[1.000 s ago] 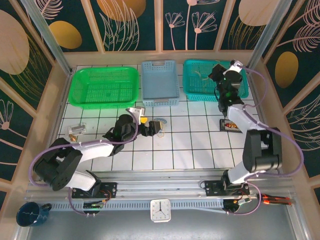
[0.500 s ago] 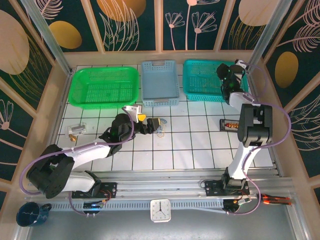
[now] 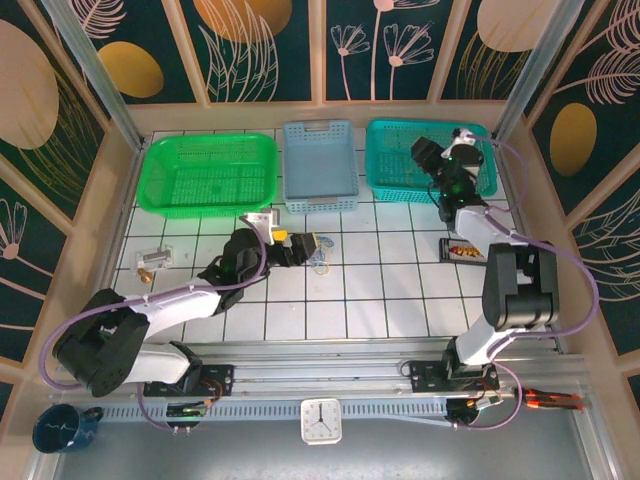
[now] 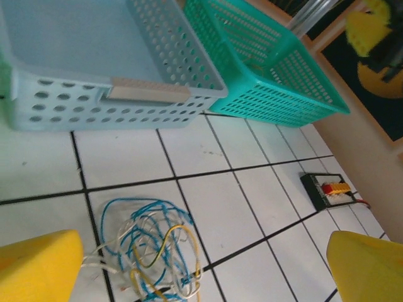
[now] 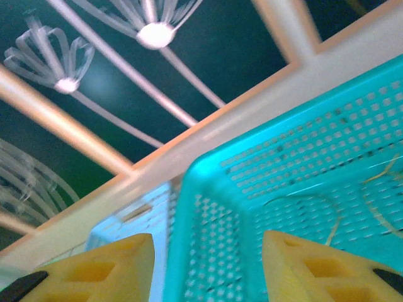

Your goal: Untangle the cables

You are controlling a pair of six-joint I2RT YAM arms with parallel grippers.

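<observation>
Currently you have the left gripper low over the tiled table, near its middle and just in front of the grey-blue basket. Its jaws are released and spread wide. In the left wrist view the two yellow fingertips sit at opposite bottom corners, with nothing gripped between them.

Locate the tangle on the tiles between those fingertips, nearer the left one. You cannot tell from this view whether that fingertip touches it. Blue, white and yellow-tan cords are looped together in it. In the top view it lies just beside the gripper's tip, apart from all three baskets.

Find the right gripper over the left part of the teal basket. Its jaws are also released. In the right wrist view the yellow fingers stand apart, basket mesh shows in the gap, and nothing is grasped. A thin tan cord lies on the floor of the teal basket, apart from the fingers.

Note the row at the far edge of the table: green basket on the left, grey-blue in the middle, teal on the right. A small black block with red and yellow parts lies on the tiles in front of the teal basket, beside the right arm.
</observation>
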